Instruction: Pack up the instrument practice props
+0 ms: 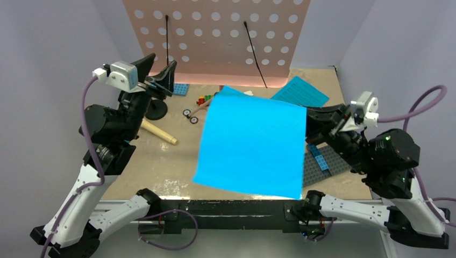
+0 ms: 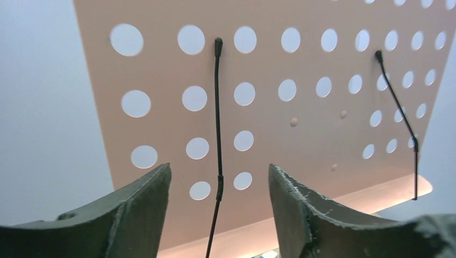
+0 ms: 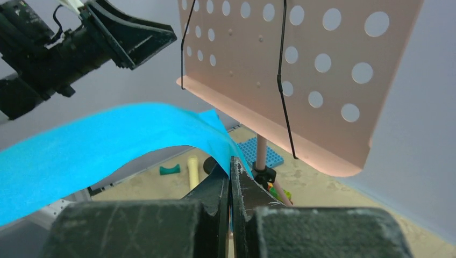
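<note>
Left gripper (image 1: 163,60) is up off the worktop (image 1: 161,172), jaws spread, nothing between them. Its wrist view looks straight at the pink hole-dotted music-stand board (image 2: 269,70). A thin black wire page holder (image 2: 218,107) runs down the board face in line with the gap between the fingers (image 2: 140,204). The board is ahead of the tips, no contact

Right gripper (image 3: 231,177) has its jaws pressed together, pinching the edge of a large cyan paper sheet (image 3: 80,150). The sheet is lifted clear of the worktop, spreads out to that gripper's left and sags into a curve. In the top view it covers the middle of the worktop and hides the gripper's tips

Other props:
- second cyan printed page (image 1: 300,92) lies flat beyond the right gripper, near the board's lower edge
- black round-based mic stand (image 1: 156,110) stands just beneath the left gripper
- cream cylindrical toy microphone (image 1: 158,133) lies on its side below the left gripper, beside that arm, a little nearer than the mic stand
- pink stand pole (image 3: 261,145) is ahead of the right gripper's tips, blue studded baseplate (image 3: 274,156) behind it

Grey studded baseplate (image 1: 339,161) sits under the right arm, on the near side of its gripper. Small coloured bricks (image 1: 204,99) lie between the two grippers, closer to the left one

The dark shape just past the right gripper's tips in its wrist view may be the mic stand base, but it's too hidden to confirm
</note>
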Controlling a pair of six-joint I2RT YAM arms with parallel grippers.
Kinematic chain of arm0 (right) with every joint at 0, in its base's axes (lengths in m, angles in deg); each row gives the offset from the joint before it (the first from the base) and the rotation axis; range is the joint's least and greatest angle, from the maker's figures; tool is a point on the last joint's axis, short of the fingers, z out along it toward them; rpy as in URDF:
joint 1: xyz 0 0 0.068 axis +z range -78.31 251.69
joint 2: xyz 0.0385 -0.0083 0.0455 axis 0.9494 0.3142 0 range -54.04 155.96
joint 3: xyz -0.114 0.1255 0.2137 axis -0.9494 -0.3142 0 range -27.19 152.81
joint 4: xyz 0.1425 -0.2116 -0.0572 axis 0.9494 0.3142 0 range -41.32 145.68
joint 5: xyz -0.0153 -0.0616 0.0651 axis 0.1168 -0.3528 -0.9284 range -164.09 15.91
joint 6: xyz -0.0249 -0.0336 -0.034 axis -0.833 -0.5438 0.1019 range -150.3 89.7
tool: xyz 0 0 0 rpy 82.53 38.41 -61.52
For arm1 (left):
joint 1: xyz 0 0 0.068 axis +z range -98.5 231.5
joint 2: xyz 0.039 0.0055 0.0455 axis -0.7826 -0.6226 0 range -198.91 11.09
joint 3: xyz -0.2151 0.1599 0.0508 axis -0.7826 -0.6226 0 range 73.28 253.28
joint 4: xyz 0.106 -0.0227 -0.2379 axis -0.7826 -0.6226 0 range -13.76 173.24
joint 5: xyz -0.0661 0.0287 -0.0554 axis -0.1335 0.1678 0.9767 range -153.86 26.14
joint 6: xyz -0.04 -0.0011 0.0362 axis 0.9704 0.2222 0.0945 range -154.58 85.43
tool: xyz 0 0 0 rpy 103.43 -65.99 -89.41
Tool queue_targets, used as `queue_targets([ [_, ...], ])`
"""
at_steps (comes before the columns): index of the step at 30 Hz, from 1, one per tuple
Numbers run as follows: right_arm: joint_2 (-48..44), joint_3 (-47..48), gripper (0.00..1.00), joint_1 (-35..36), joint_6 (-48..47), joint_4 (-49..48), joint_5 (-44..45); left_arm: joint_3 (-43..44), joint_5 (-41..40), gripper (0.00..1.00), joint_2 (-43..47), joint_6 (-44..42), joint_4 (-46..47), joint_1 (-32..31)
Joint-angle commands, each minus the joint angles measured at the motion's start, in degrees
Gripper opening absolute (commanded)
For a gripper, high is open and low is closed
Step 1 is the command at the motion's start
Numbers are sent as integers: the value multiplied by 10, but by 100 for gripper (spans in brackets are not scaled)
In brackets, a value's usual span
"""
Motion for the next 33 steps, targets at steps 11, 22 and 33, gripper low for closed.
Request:
queue_targets([
  [11, -58, -215, 0, -3, -66, 110, 26, -53, -13, 96, 113, 80, -59, 0],
  [22, -72, -331, 0, -247, 113, 43, -142, -187, -19, 95, 230, 185, -118, 0],
  [33, -19, -369, 0, -585, 351, -93, -371, -220, -6, 93, 267, 250, -153, 0],
])
